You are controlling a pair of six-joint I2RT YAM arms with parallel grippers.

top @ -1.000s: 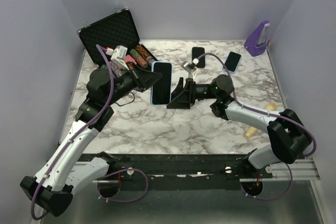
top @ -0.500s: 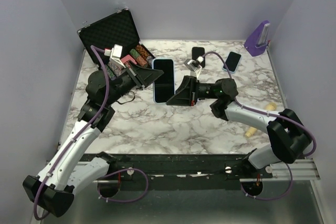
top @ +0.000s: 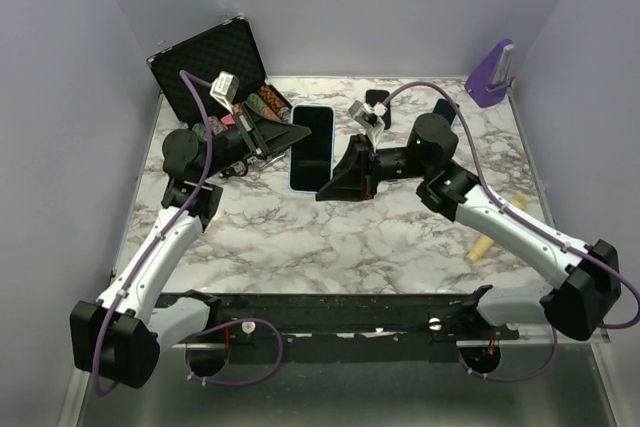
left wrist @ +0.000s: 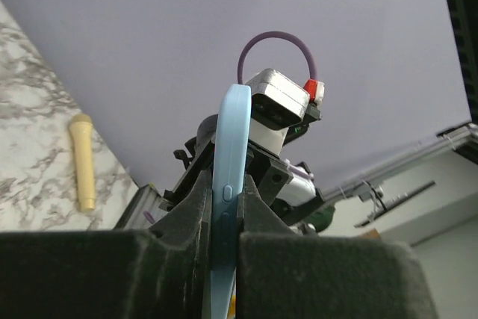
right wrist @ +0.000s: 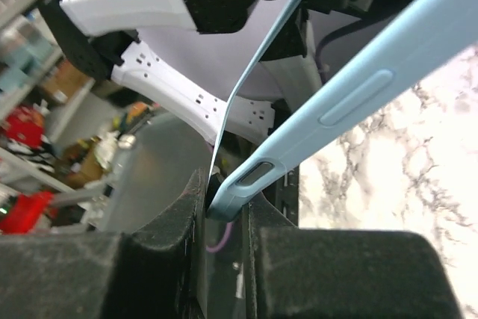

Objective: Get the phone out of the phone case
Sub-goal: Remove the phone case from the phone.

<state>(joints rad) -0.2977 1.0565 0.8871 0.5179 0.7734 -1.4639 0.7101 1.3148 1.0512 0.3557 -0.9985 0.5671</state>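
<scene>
A phone with a dark screen [top: 316, 142] sits in a light blue phone case [top: 293, 162] and hangs above the marble table, screen up. My left gripper [top: 297, 134] is shut on the case's left long edge. In the left wrist view the blue edge with its side buttons [left wrist: 226, 193] stands pinched between the left gripper's [left wrist: 224, 218] black pads. My right gripper [top: 321, 191] is shut on the case's near right corner. In the right wrist view that corner [right wrist: 237, 190] sits between the right gripper's [right wrist: 227, 201] pads.
An open black foam-lined box [top: 212, 59] with poker chips stands at the back left. A black phone [top: 378, 99] lies behind the right wrist. A purple stand [top: 491, 71] is at the back right, and a beige cylinder [top: 482, 247] lies near the right front edge.
The left arm has carried the cased phone up slightly. The right gripper, open beside the case a second ago, has closed on its near corner, and the right elbow has swung out to the right.
</scene>
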